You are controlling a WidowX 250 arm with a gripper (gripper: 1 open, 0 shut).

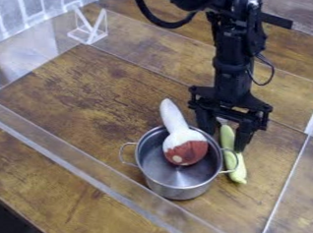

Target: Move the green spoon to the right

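The green spoon [233, 160] lies on the wooden table just right of the steel pot, its yellow-green handle pointing toward the front. Its upper end, with the metal bowl, is hidden between the fingers. My gripper [228, 135] points straight down over that upper end, low near the table. One dark finger [201, 123] stands left of the spoon and the other stands right of it. The jaws stand apart with a gap on both sides of the spoon, and I see no grip on it.
A steel pot [146, 167] stands left of the spoon, holding a white-handled utensil with a reddish head [184, 148]. Clear plastic walls [280, 209] border the table at the front and right. A small clear stand [86, 26] sits at the back left.
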